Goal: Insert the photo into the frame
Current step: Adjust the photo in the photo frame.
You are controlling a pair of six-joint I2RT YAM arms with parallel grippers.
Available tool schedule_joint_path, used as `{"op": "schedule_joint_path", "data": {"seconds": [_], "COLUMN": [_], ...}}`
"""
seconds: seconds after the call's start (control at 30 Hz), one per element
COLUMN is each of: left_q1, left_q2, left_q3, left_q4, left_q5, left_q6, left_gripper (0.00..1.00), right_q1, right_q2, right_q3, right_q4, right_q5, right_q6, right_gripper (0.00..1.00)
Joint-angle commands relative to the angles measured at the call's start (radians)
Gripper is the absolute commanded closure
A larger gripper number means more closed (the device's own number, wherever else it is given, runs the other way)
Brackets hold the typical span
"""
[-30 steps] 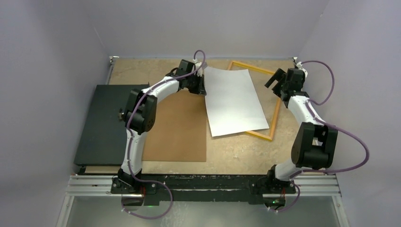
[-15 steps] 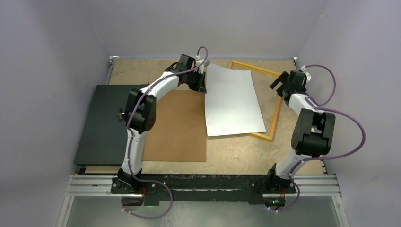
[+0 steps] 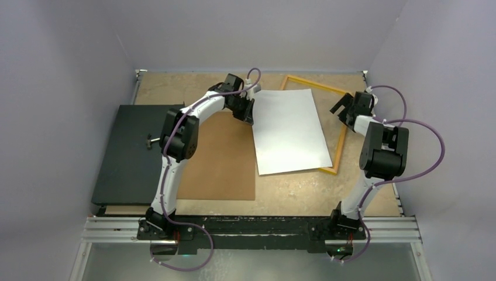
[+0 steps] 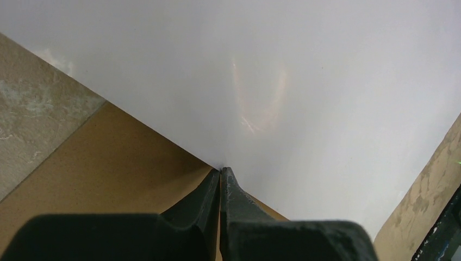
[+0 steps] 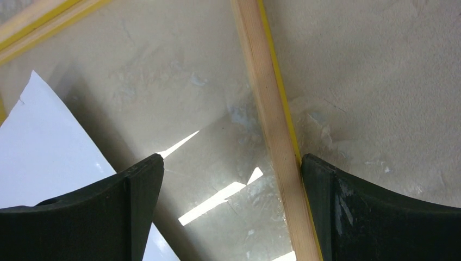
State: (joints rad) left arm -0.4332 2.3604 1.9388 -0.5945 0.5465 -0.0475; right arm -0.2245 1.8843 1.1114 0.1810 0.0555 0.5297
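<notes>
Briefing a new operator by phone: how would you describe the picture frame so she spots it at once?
Start at the far right of the tan table. The frame lies there, partly covered by the photo, white side up. It is the only thin yellow-orange outline; the brown board and black panel to its left are solid.

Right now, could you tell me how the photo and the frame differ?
The photo is a solid sheet, plain white side up; the frame is a thin yellow-orange outline around a clear pane. The photo is pinched at its edge by the left gripper; the frame lies flat, ungripped. Both are rectangular.
</notes>
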Motion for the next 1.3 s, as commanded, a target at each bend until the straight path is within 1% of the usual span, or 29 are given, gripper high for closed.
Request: {"op": "schedule_joint_path", "data": {"seconds": [0.0, 0.17, 0.3, 0.4, 0.57, 0.67, 0.77, 0.9, 1.17, 1.27], "left_q1": [-0.005, -0.019, -0.029, -0.035, -0.039, -0.041, -0.048, -0.062, -0.079, -0.078], "left_q2": [-0.009, 0.004, 0.045, 0.082, 0.089, 0.099, 0.132, 0.17, 0.153, 0.144], "left_q3": [0.016, 0.032, 0.109, 0.166, 0.167, 0.179, 0.253, 0.352, 0.357, 0.343], "left_q4": [-0.032, -0.037, -0.063, -0.113, -0.167, -0.172, -0.194, -0.215, -0.189, -0.192], "left_q5": [0.006, 0.004, -0.004, -0.014, -0.045, -0.051, -0.054, -0.048, -0.018, -0.024], "left_q6": [0.073, 0.086, 0.088, 0.108, 0.179, 0.192, 0.198, 0.183, 0.153, 0.16], "left_gripper": [1.0, 1.0, 1.0, 1.0, 1.0, 1.0, 1.0, 1.0, 1.0, 1.0], "right_q1": [-0.007, -0.009, -0.009, -0.009, -0.009, -0.009, -0.008, -0.006, -0.008, -0.011], "right_q2": [-0.018, 0.007, 0.04, 0.038, 0.034, 0.038, 0.039, 0.017, -0.029, -0.076], "right_q3": [0.022, 0.034, 0.034, 0.018, 0.028, 0.041, 0.04, 0.001, -0.055, -0.056], "right_q4": [0.058, 0.071, 0.084, 0.11, 0.121, 0.133, 0.144, 0.169, 0.164, 0.137], "right_q5": [-0.037, -0.053, -0.08, -0.103, -0.156, -0.17, -0.192, -0.221, -0.275, -0.263], "right_q6": [-0.003, 0.005, 0.006, -0.001, -0.029, -0.036, -0.025, -0.012, 0.008, 0.023], "right_gripper": [0.01, 0.01, 0.01, 0.01, 0.01, 0.01, 0.01, 0.01, 0.01, 0.01]}}
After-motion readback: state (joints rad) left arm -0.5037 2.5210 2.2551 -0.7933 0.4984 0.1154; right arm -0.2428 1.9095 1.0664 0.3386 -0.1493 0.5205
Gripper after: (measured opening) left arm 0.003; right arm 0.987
